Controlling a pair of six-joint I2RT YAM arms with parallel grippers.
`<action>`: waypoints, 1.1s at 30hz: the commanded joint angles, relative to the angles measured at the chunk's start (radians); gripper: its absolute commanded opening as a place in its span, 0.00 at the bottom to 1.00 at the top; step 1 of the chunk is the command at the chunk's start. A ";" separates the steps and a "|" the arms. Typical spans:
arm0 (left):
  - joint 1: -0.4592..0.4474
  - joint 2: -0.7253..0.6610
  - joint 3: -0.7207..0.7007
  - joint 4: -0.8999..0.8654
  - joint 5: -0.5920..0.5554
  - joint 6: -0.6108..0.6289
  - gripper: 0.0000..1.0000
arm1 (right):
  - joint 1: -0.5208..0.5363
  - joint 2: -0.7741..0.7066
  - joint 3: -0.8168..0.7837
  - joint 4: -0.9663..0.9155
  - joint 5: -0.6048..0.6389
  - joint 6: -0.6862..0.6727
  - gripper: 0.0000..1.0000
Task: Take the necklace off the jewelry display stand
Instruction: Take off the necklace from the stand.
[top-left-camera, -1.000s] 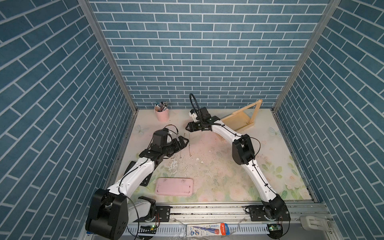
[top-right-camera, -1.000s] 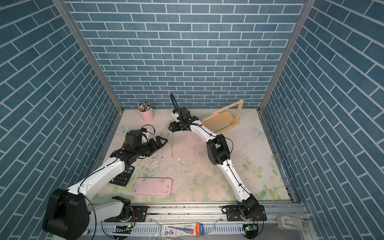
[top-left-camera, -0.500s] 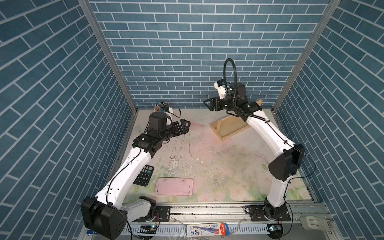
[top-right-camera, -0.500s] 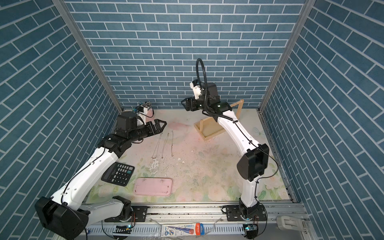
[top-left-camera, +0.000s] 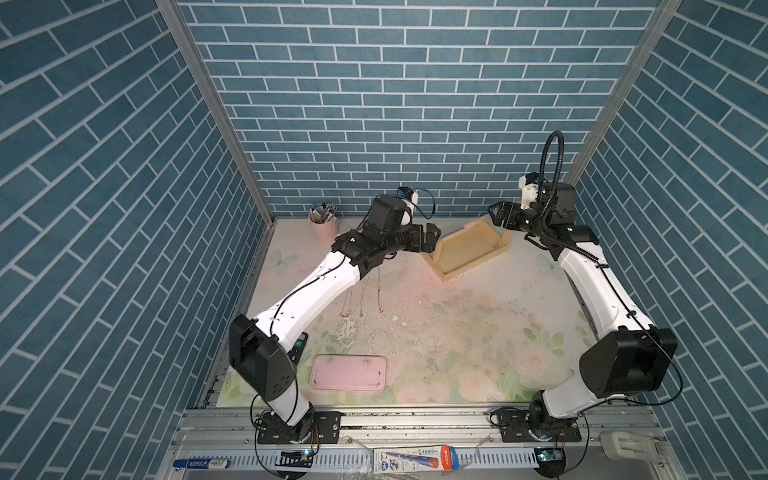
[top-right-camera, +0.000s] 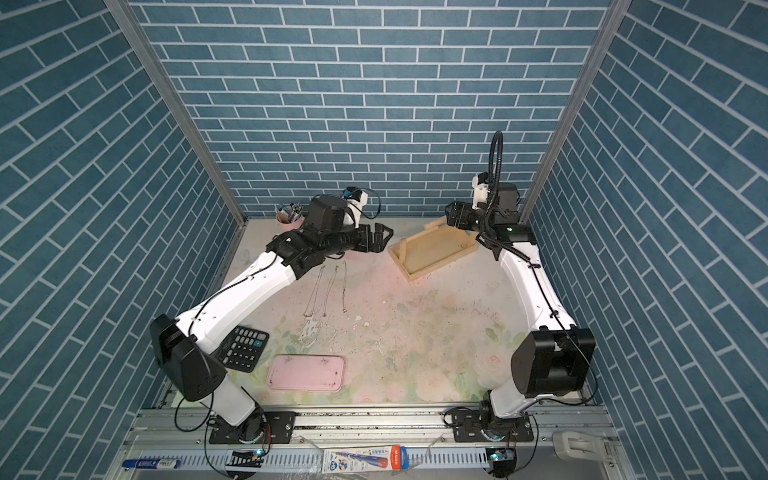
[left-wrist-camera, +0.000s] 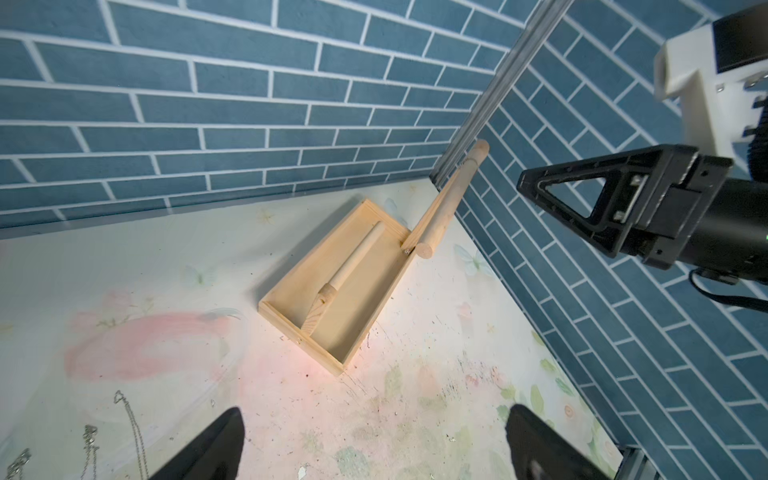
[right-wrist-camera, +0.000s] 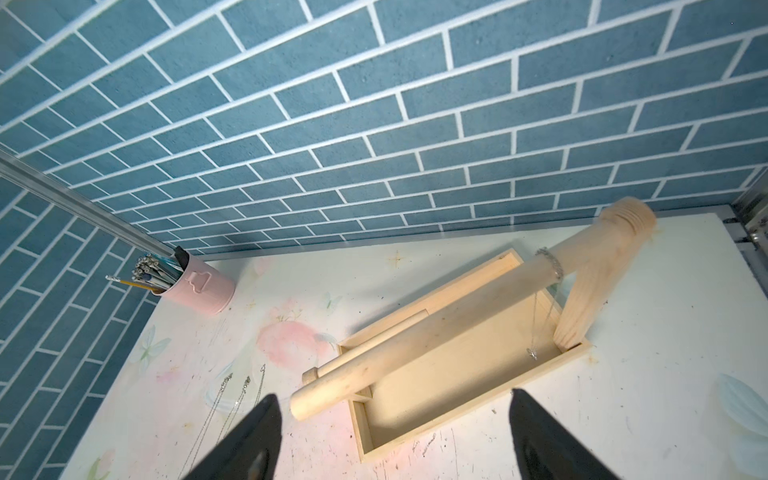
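The jewelry display stand (top-left-camera: 465, 248) (top-right-camera: 432, 249) is a pale wooden tray at the back right. In the right wrist view its top bar (right-wrist-camera: 436, 332) slopes down from one upright post (right-wrist-camera: 582, 307). The other post (right-wrist-camera: 374, 341) is shorter and carries a lower bar. A thin silver necklace (right-wrist-camera: 549, 262) is looped round the top bar near the taller post, its pendant dangling over the tray. Three more chains (top-left-camera: 361, 299) (top-right-camera: 328, 286) lie flat on the table. My left gripper (top-left-camera: 432, 239) (left-wrist-camera: 374, 449) hovers open just left of the stand. My right gripper (top-left-camera: 498, 214) (right-wrist-camera: 392, 440) is open above the stand's right end.
A pink pen cup (top-left-camera: 323, 224) (right-wrist-camera: 195, 291) stands at the back left. A flat pink tray (top-left-camera: 348, 372) lies near the front edge, with a black calculator (top-right-camera: 243, 347) to its left under the left arm. Blue brick walls close in the back and both sides.
Both arms have risen from the table's middle. The right arm has swung to the back right corner above the stand. The left gripper has moved right, towards the stand.
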 joint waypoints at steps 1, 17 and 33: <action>-0.037 0.058 0.098 -0.012 -0.007 0.046 0.99 | -0.084 -0.046 -0.075 0.101 -0.061 0.082 0.86; -0.057 0.130 0.063 0.067 0.006 0.089 0.99 | -0.206 0.068 -0.251 0.386 -0.199 0.185 0.73; -0.041 0.111 -0.004 0.061 0.095 0.111 0.99 | -0.203 0.220 -0.202 0.486 -0.277 0.161 0.51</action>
